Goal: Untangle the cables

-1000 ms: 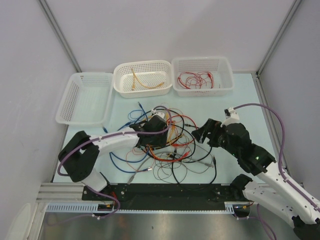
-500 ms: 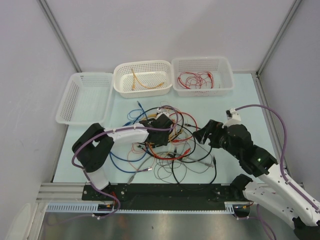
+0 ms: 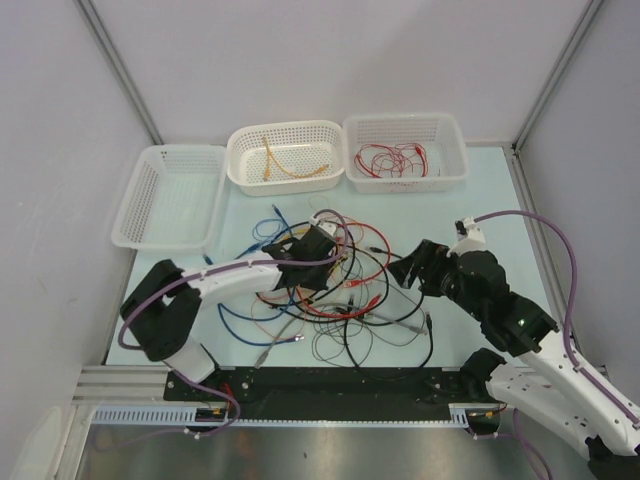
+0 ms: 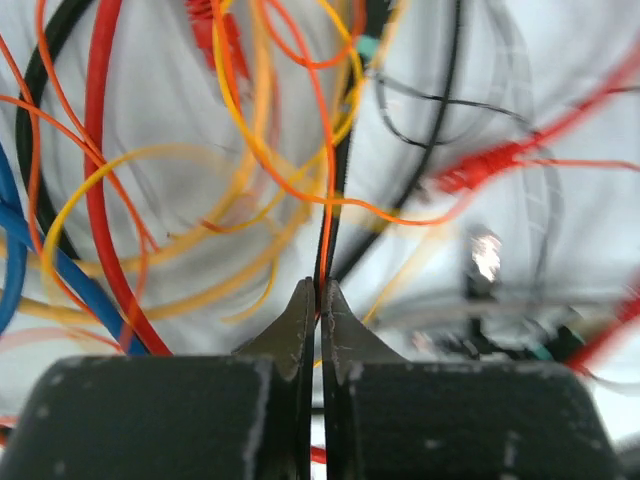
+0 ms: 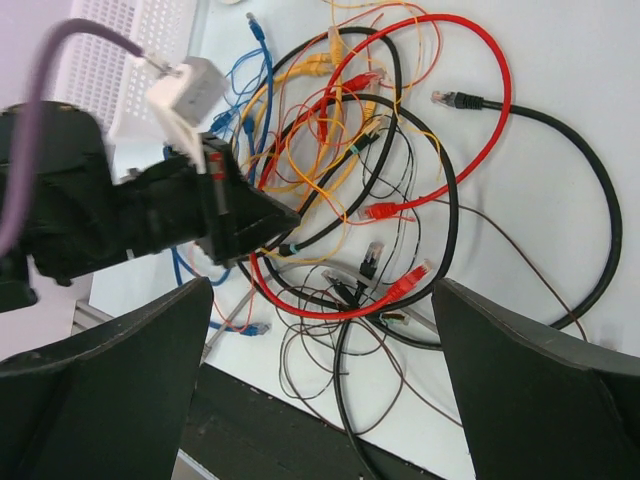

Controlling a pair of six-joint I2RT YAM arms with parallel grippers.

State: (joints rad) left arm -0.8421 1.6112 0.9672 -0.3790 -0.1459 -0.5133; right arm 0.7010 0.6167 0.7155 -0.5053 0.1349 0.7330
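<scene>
Cables (image 3: 340, 285) red, orange-yellow, blue, black, grey; baskets (image 3: 135, 200) white; tabletop (image 3: 480, 200) pale green; arm hoses (image 5: 70, 30) purple.

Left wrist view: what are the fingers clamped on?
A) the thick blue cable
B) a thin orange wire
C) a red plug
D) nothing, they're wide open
B: the left gripper is shut, and a thin orange wire runs straight down into the seam between its fingers.
</scene>
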